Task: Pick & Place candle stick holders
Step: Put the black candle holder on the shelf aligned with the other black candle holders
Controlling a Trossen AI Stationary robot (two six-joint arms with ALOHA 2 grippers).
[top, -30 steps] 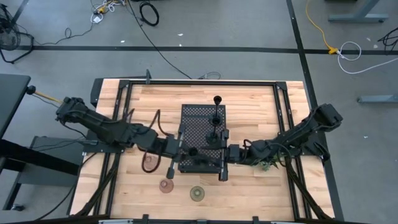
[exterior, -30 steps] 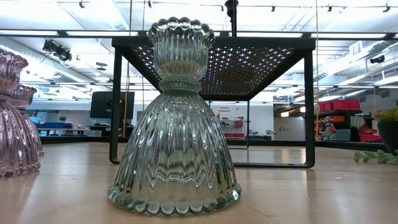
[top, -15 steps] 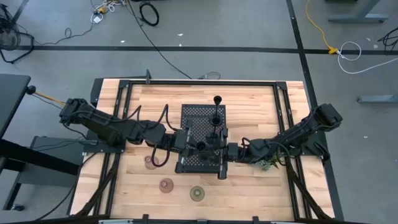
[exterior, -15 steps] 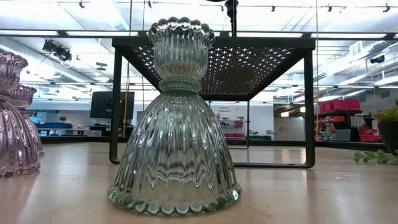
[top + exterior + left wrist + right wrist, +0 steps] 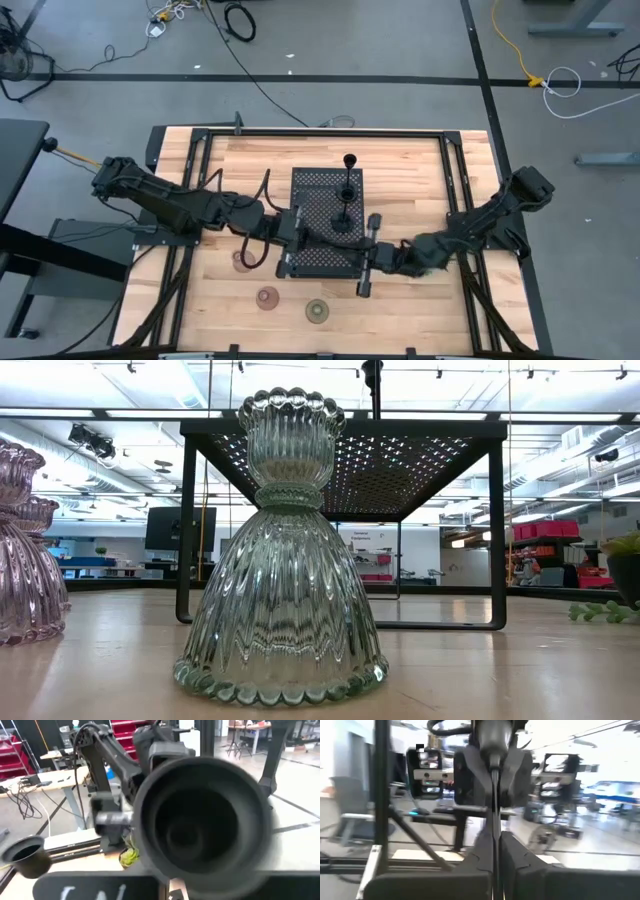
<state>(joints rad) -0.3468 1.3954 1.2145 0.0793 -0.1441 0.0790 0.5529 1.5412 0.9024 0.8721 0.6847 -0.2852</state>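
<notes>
The black perforated tray [image 5: 318,200] stands on legs at the table's middle. A black holder [image 5: 343,222] stands on it, and a knob-topped stem [image 5: 350,160] rises farther back. My left gripper [image 5: 292,232] is at the tray's left edge; a big round black thing [image 5: 200,820] fills its wrist view. My right gripper [image 5: 362,258] is at the tray's near right corner, its fingers shut on a thin black stem [image 5: 493,820]. Two pinkish glass cups [image 5: 241,262] [image 5: 267,297] and a green one [image 5: 318,312] stand on the table near the front. My right gripper pinches a black holder's thin stem [image 5: 494,845] between its two fingers [image 5: 480,862]. The fingers come level from the table's right and lie along the stem. The stem lies about level in the hold, its cup toward my left gripper; its other end is hidden by the fingers.
The green glass cup [image 5: 282,560] stands right before the low camera, with the pinkish ones [image 5: 25,550] to its left and the tray [image 5: 345,430] behind. A plant sprig [image 5: 605,610] lies at the right. Black rails [image 5: 470,200] run along the table's sides.
My right gripper has barely moved from the tray's near right corner, and its arm now covers the plant sprig. My left gripper has gone toward the table's right, up to the tray's left edge.
</notes>
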